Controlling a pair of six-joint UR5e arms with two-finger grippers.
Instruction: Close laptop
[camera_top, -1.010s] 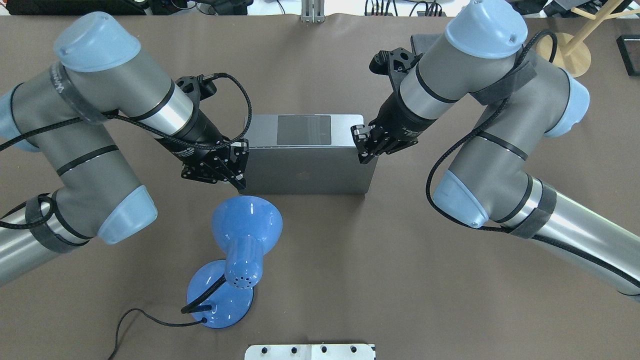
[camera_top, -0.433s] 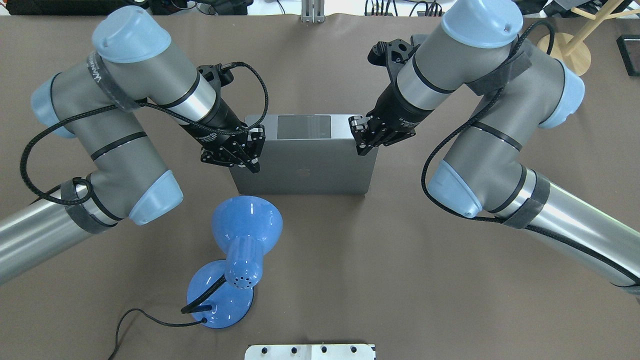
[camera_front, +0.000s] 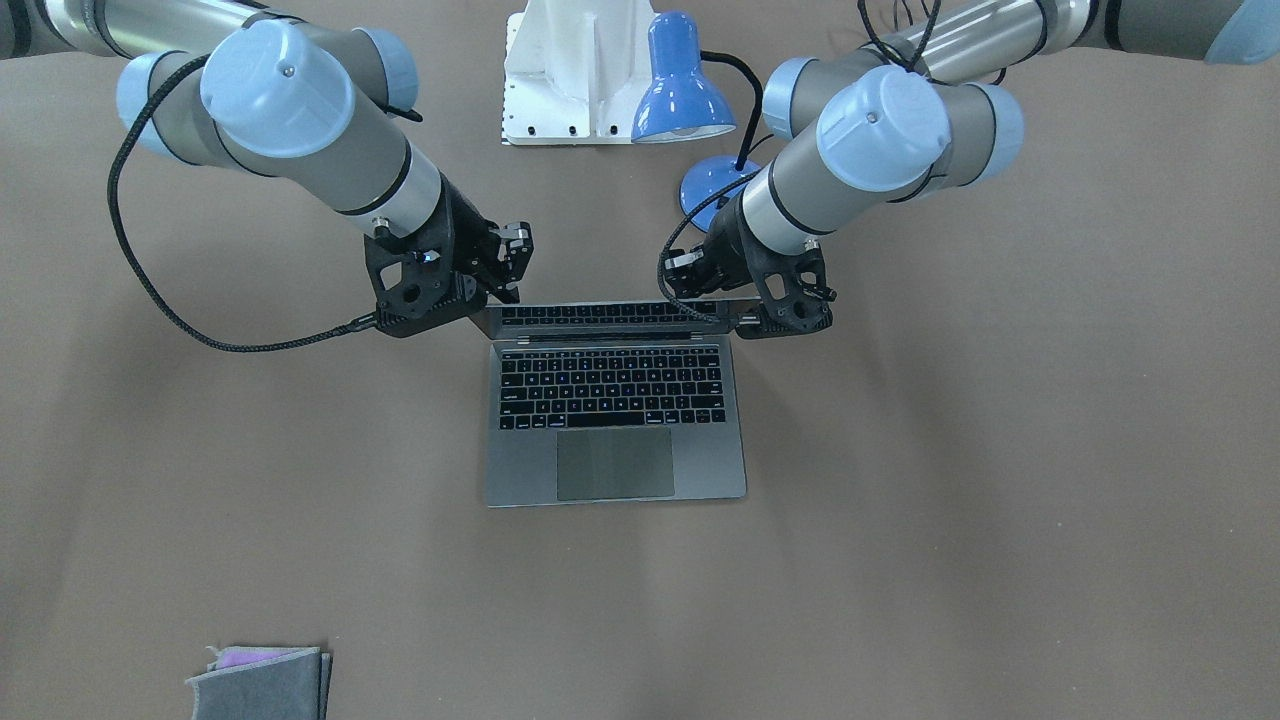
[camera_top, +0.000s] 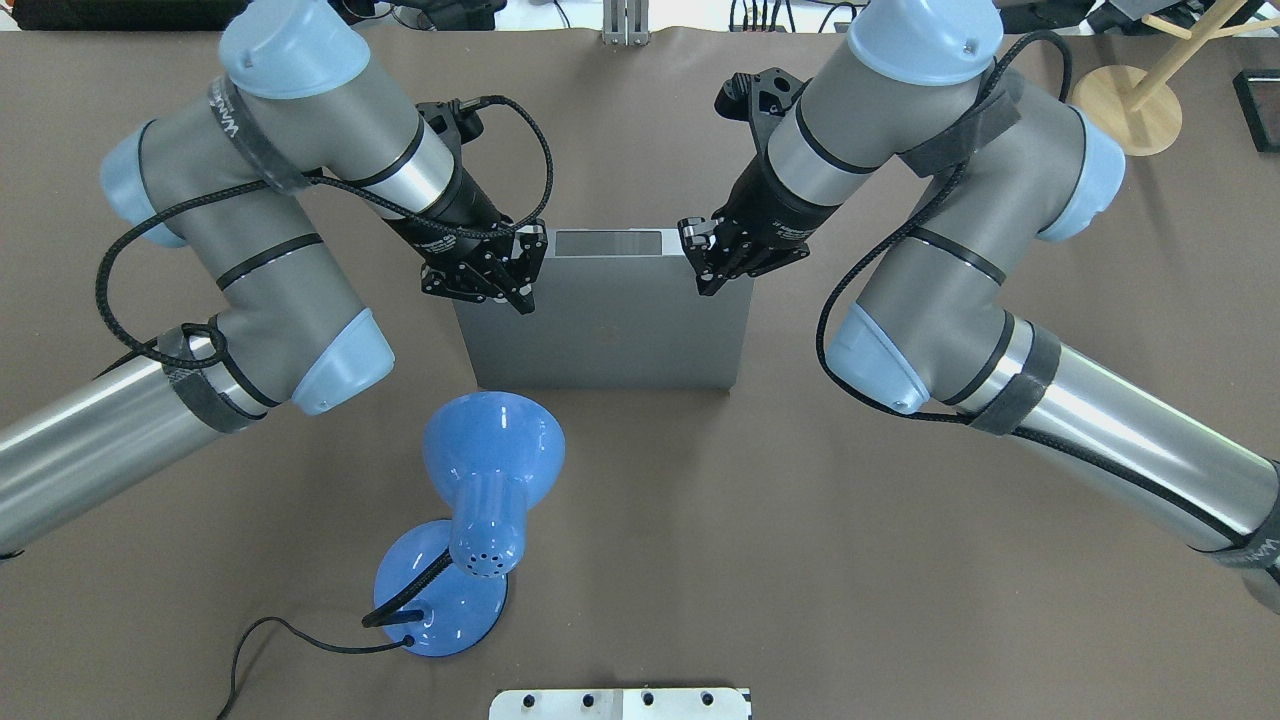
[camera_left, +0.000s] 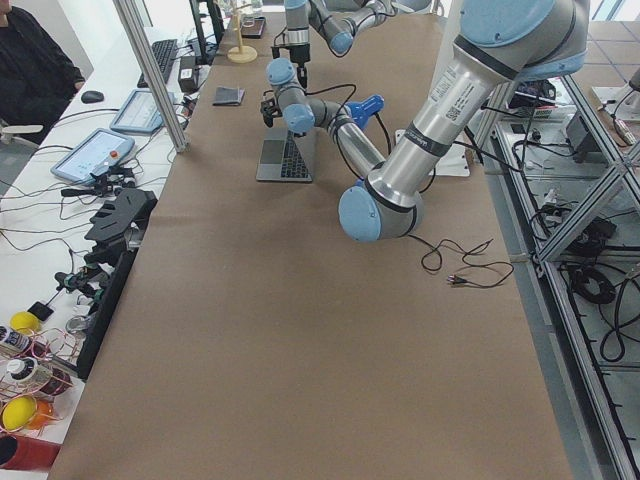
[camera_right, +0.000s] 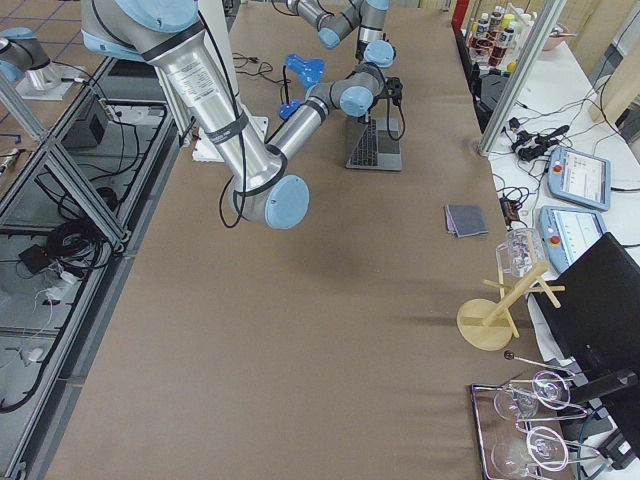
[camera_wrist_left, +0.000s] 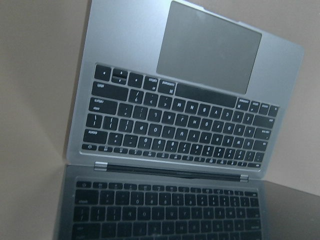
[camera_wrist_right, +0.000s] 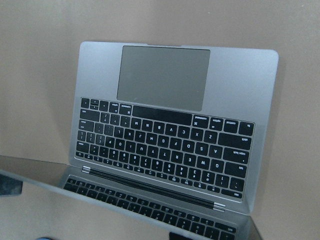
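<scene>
Overhead exterior: slim matte-grey metal laptop (camera_top: 610, 330), lid tilted forward.

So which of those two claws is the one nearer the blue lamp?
The left gripper, at the lid corner of the laptop on the side of the blue lamp. The right gripper sits at the opposite corner, farther away.

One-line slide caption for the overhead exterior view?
Left hand and right hand press the laptop lid's top corners, folding it down beside a blue desk lamp.
</scene>
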